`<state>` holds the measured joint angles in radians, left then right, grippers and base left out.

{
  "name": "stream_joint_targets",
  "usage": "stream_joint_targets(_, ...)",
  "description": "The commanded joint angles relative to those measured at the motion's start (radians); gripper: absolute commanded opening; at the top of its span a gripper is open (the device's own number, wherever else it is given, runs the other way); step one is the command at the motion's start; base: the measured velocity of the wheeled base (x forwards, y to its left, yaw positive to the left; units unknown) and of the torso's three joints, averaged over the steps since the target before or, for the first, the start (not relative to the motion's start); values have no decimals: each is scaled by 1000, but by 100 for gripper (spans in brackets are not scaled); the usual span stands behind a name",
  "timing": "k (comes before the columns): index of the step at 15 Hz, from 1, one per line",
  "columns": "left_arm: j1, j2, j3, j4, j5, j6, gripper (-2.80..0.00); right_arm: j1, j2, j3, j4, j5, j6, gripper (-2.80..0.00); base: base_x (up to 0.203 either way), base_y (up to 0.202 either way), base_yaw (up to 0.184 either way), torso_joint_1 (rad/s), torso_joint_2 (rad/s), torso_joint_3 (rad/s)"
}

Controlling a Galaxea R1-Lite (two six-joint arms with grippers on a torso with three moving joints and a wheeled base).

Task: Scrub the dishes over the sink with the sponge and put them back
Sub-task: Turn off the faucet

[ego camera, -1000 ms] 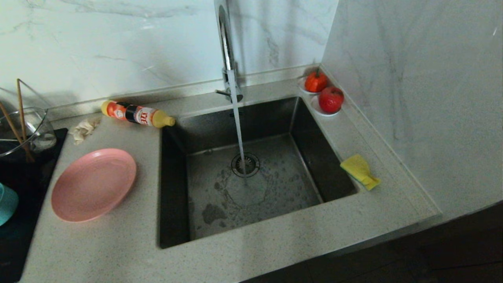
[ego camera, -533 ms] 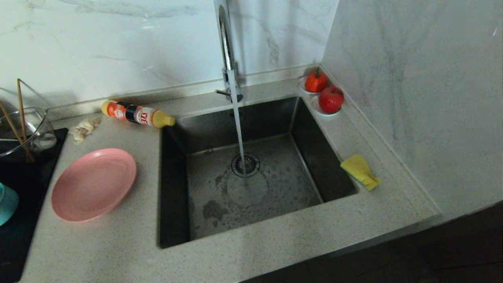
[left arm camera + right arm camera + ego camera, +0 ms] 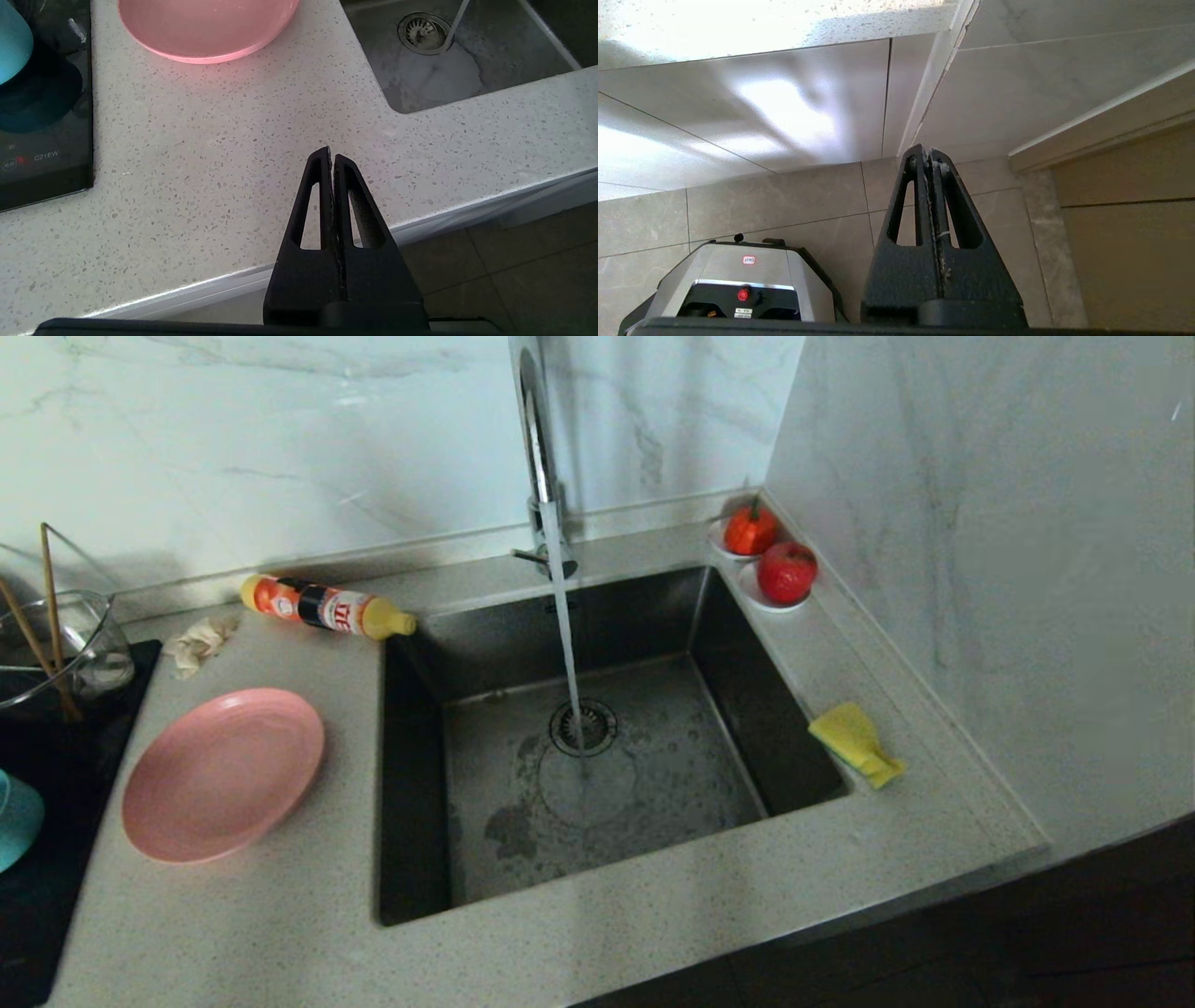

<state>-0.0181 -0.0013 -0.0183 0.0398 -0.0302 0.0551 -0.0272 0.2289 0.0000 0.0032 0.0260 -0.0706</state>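
Bench [image 3: 280, 933]: speckled stone, carrying everything.
Sink [image 3: 420, 784]: set in bench, tap [image 3: 540, 457] running onto its floor.
Plate [image 3: 222, 773]: on bench, left of sink.
Bowl [image 3: 17, 819]: left edge, on dark cooktop [image 3: 42, 154].
Sponge [image 3: 855, 742]: bench, right of sink.
Left end effector [image 3: 331, 156]: closed, empty, over bench's front edge.
Right end effector [image 3: 928, 154]: closed, empty, below bench.
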Motion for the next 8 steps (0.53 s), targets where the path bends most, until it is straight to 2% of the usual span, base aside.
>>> stream_joint_targets(1,0,-2,0,0,0,0,-280,-2,9,0,0,2,-1,-280,0,0,0,0,0,0)
stream_joint_targets(8,0,-2,0,0,0,0,-280,-2,-2,0,-1,1,-3,-280,0,0,0,0,0,0)
